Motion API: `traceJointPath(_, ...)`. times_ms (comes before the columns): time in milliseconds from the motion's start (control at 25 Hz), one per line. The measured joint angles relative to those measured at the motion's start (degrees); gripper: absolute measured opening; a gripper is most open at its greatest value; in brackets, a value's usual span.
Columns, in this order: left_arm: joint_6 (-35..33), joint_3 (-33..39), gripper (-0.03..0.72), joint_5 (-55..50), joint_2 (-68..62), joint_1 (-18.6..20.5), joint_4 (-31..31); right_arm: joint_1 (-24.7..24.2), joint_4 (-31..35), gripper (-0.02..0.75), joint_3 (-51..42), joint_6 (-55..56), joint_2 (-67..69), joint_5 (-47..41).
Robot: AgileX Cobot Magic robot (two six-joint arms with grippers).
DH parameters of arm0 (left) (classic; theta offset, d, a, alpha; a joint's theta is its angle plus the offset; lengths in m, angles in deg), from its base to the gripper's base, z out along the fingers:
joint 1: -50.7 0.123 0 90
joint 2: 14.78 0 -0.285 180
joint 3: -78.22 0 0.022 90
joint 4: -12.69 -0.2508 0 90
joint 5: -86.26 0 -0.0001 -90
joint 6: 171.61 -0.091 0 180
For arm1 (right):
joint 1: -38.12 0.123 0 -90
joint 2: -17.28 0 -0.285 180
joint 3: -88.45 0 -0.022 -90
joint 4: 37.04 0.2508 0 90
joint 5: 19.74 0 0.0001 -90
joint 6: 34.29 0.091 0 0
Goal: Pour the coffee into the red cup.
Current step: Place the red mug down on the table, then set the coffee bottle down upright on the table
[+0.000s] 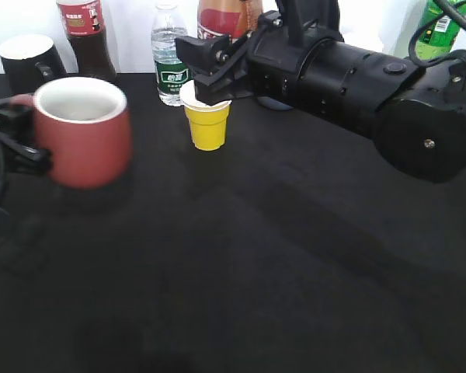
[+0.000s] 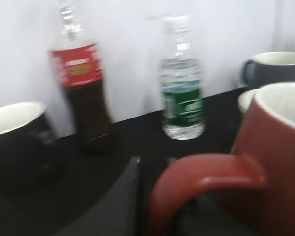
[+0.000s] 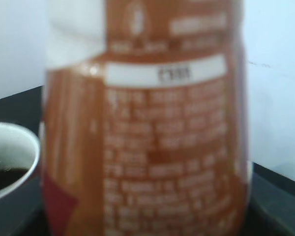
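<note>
The red cup [image 1: 82,130] sits at the left of the exterior frame, blurred, its handle toward the left gripper [image 2: 137,206]; in the left wrist view a dark finger lies beside the handle, but I cannot tell whether the pincer is clamped. The coffee [image 3: 145,123] fills the right wrist frame, label close up; the right gripper [image 1: 210,66] reaches toward the bottle at top centre, its grip unclear. Before it stands the yellow cup [image 1: 206,124]. Along the back: black mug [image 1: 29,61], cola bottle [image 1: 88,39], water bottle [image 1: 169,58].
</note>
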Motion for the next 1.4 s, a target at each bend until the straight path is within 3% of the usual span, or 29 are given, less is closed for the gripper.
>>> traceJointPath(160,-0.28,-3.42,0.095,5.9,-9.82,5.09,1.5,0.0,0.0,0.529,0.0,-0.2,0.0,-0.26)
traceJointPath(560,-0.43,-26.42,0.095,6.75,-31.81,5.16,1.59,0.0,-0.04,0.529,0.0,-3.49,0.0,-5.69)
traceJointPath(800,2.78,-32.93,0.097,7.75,-37.87,5.16,2.33,0.0,0.01,0.529,0.0,-5.13,0.0,-5.82)
traceJointPath(1040,5.9,-33.63,0.107,9.67,-39.99,5.16,2.91,0.0,0.01,0.529,0.0,-5.47,0.0,-5.69)
traceJointPath(1200,6.28,-33.69,0.228,10.31,-39.99,5.11,2.91,0.0,0.01,0.529,0.0,-5.61,0.0,-5.65)
traceJointPath(1400,6.59,-28.82,0.267,13.18,-39.71,5.11,4.57,0.0,0.01,0.529,0.0,-5.67,0.0,-5.59)
